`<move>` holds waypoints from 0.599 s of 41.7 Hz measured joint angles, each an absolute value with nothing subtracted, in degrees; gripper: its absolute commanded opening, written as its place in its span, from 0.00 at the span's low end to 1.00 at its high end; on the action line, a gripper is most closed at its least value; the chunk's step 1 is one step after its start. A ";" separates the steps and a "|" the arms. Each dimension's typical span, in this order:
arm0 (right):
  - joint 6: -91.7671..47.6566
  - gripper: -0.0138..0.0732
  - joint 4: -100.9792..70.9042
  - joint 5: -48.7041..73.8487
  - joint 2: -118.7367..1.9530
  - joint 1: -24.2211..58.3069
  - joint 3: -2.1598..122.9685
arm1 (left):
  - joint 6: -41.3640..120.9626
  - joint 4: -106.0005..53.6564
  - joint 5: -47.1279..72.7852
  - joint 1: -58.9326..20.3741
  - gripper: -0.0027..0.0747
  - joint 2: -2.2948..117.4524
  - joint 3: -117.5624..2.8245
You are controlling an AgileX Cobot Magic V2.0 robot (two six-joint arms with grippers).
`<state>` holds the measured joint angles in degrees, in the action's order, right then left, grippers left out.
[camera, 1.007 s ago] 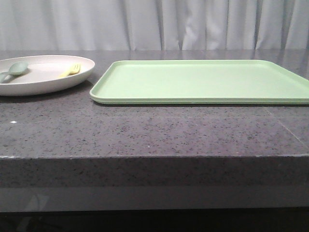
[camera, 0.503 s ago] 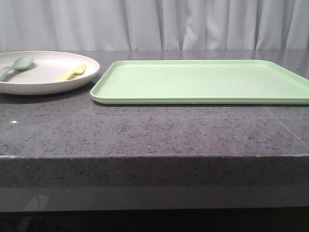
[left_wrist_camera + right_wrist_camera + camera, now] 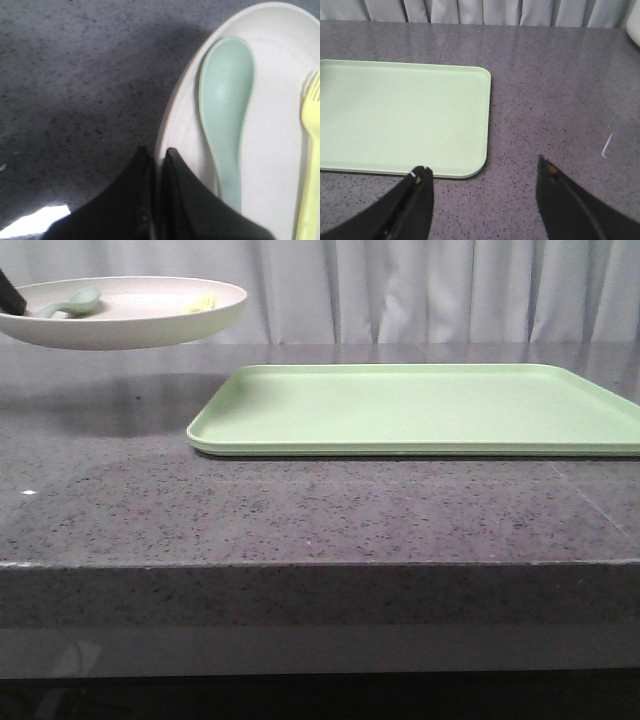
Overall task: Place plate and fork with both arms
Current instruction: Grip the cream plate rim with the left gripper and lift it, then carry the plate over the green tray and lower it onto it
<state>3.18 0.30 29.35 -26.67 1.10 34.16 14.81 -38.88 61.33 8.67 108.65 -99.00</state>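
Large round off-white matte plate (image 3: 120,325) with raised rim: held in the air above the dark grey speckled stone table (image 3: 300,510), at the far left of the front view, clear of the surface, with a soft shadow on the table beneath. Left gripper (image 3: 159,165): black fingers (image 3: 135,200) clamped on the plate rim, one finger outside the rim and one inside. Small yellow plastic fork (image 3: 311,165): lying inside the plate, tines pointing away from the gripper. Pale grey-green spoon (image 3: 226,105): lying in the plate beside the fork, not touching it, bowl pointing away from the gripper. Flat rectangular light-green tray (image 3: 420,408): resting on the table to the right of the plate. Right gripper (image 3: 482,177): jaws spread wide apart, grasping nothing, above bare table just beside a tray corner.
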 measured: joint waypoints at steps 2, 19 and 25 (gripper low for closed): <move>3.18 0.70 0.30 29.35 -26.67 1.10 34.16 | 13.09 -38.05 61.22 6.95 0.01 108.65 -99.47; 3.18 0.70 0.30 29.35 -26.67 1.10 34.16 | 0.00 -29.90 53.47 -9.05 0.01 108.85 -100.43; 3.18 0.70 0.30 29.35 -26.67 1.10 34.16 | -3.81 -28.45 49.81 -13.52 0.01 109.09 -100.43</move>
